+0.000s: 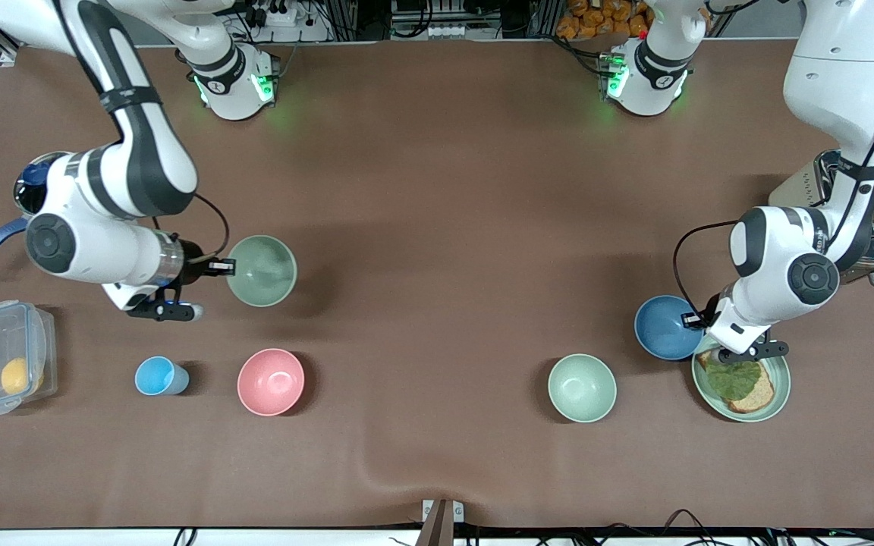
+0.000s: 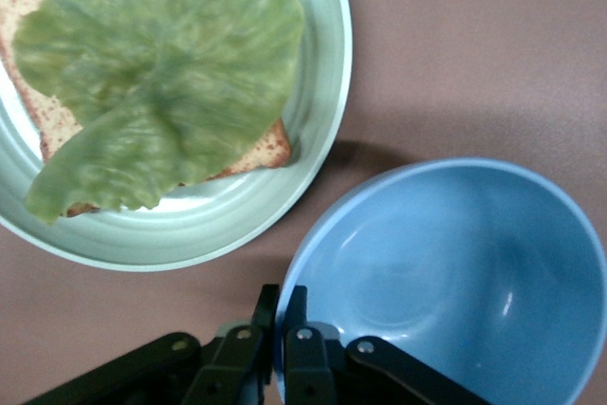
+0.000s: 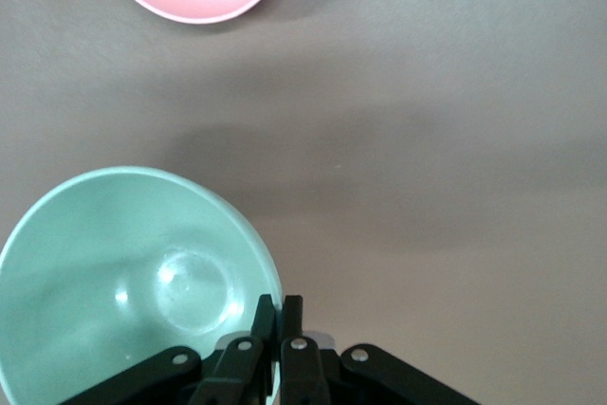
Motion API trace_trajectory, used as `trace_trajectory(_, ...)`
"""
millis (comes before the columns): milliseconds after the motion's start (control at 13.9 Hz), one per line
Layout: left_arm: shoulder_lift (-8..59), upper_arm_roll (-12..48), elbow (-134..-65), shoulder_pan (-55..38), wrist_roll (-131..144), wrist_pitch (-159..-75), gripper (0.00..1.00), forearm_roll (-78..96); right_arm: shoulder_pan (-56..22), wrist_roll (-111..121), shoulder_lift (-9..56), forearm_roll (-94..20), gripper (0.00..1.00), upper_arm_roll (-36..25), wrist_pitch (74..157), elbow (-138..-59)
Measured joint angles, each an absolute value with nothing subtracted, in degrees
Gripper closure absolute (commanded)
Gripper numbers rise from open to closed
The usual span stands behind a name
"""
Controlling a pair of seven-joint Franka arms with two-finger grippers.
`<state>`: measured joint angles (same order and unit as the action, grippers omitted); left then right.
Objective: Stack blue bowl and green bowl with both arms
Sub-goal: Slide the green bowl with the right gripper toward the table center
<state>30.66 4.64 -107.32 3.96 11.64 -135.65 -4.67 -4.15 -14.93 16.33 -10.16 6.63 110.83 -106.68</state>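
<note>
Spare mint bowl (image 1: 581,387) and toast plate (image 1: 783,385) lie nearest. Left claw (image 1: 691,320) pinches the blue bowl (image 1: 663,330) by its rim, at the plate's ten o'clock. Right claw (image 1: 231,266) pinches the green bowl (image 1: 262,273) by its rim, at twelve o'clock of the pink bowl (image 1: 271,381). Both look grasped; next, lift the blue one too and nest them over mid-desk (image 1: 437,227).

The middle of the table (image 1: 437,250) is bare, so a hand can pass there. The green plate (image 1: 781,387) sits just beside the blue bowl (image 1: 661,327). The pink bowl (image 1: 271,381) sits near the green bowl (image 1: 262,271).
</note>
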Motion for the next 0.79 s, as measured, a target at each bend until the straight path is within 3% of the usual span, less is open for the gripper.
trace_trajectory(792, 30.5, 4.4, -102.0, 5.7, 11.7, -122.9, 1.00, 4.1, -25.3, -55.0, 16.4, -10.3, 1.00, 6.7, 119.0, -106.4)
